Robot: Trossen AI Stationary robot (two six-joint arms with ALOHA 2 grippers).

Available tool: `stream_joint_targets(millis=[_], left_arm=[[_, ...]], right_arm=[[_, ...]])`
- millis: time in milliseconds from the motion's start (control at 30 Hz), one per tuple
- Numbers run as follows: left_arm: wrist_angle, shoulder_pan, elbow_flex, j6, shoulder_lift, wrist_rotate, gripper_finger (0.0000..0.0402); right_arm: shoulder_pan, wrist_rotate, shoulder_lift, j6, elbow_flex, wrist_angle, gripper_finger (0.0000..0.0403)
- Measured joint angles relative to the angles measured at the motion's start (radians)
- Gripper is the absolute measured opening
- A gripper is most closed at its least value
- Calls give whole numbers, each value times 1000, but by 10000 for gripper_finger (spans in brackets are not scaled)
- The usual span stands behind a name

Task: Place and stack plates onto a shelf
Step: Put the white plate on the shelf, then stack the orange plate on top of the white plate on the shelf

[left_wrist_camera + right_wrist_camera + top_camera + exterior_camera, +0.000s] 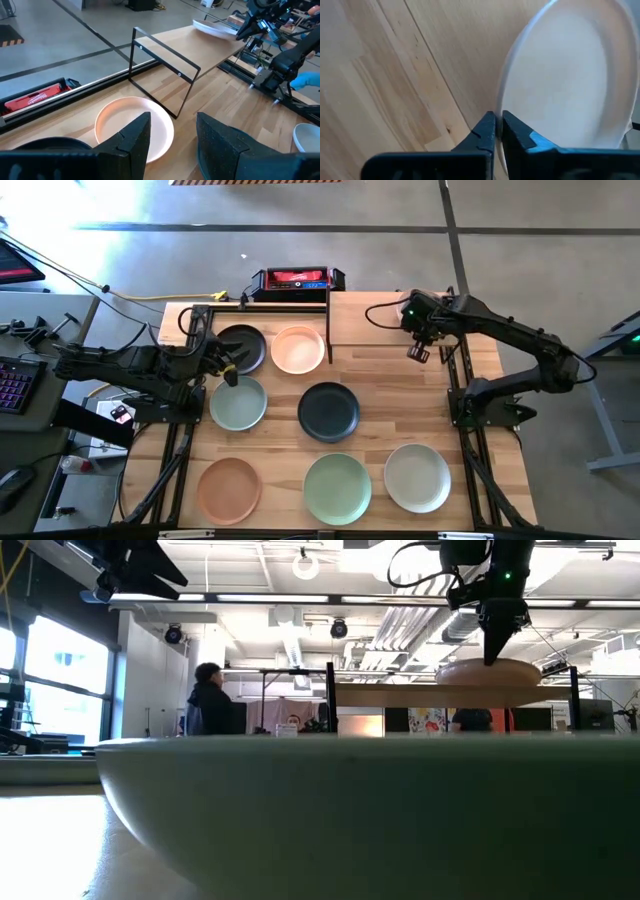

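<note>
My right gripper (498, 117) is over the shelf (370, 320), shut on a cream plate (570, 75). In the low view that plate (490, 670) shows just above the shelf board (450, 690), below the gripper (492, 655). My left gripper (172, 120) is open and touches nothing. It hovers near the table's far left, by a black plate (242, 347) and a peach plate (132, 125). Lying flat on the tabletop besides these are a pale green plate (238, 403), a black one (328, 412), a peach one (229, 488), a green one (338, 488) and a cream one (417, 477). My right gripper pinches the cream plate's rim (501, 100) between its two fingers, one inside the dish and one outside. The fingers come from above, pointing down. The plate sits slightly tilted at the shelf board; whether it rests on the board, I cannot tell.
A red and black case (297, 280) lies past the table's far edge. The shelf's thin black end frame (165, 65) stands beside the peach plate. In the low view a plate's wall (350, 810) fills the foreground. A person (210, 700) stands in the room behind.
</note>
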Motion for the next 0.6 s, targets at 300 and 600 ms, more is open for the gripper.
stream_joint_targets(millis=[300,600], left_arm=[[0,0,0,0,0,0,147],[50,0,0,7,17,0,147]], right_arm=[[0,3,0,26,0,3,83],[23,-69,0,71,109,-29,97]])
